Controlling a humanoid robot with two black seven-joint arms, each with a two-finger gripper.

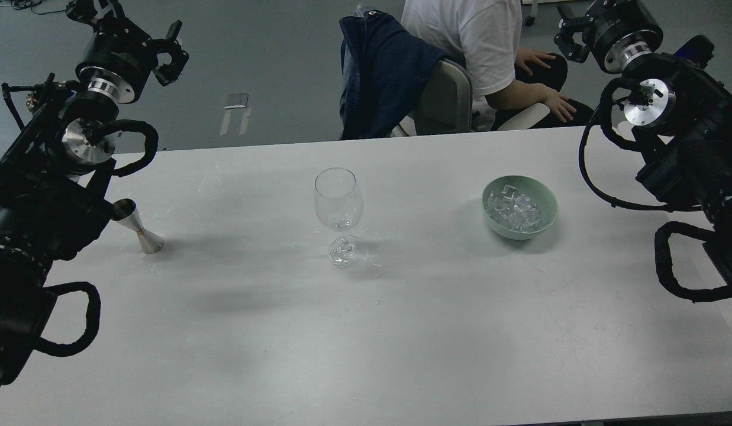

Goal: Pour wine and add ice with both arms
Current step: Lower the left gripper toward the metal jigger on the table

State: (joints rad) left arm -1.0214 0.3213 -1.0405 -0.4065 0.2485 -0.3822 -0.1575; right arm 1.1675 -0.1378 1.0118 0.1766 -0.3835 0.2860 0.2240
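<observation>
An empty-looking clear stemmed wine glass (338, 201) stands upright at the middle of the white table (401, 331). A pale green bowl (548, 201) to its right holds the heap of clear ice cubes (513, 212). A small metal jigger (139, 228) stands at the left, next to my left arm. No wine can be made out. My left gripper (129, 28) is raised at the top left, beyond the table's far edge, open and empty. My right gripper (579, 26) is raised at the top right, partly cut off by the view's edge.
A person in a white shirt (478, 29) sits behind the table's far edge at the right, beside a chair with a blue jacket (383, 71) hung on it. Looped black cables hang from both arms over the table's sides.
</observation>
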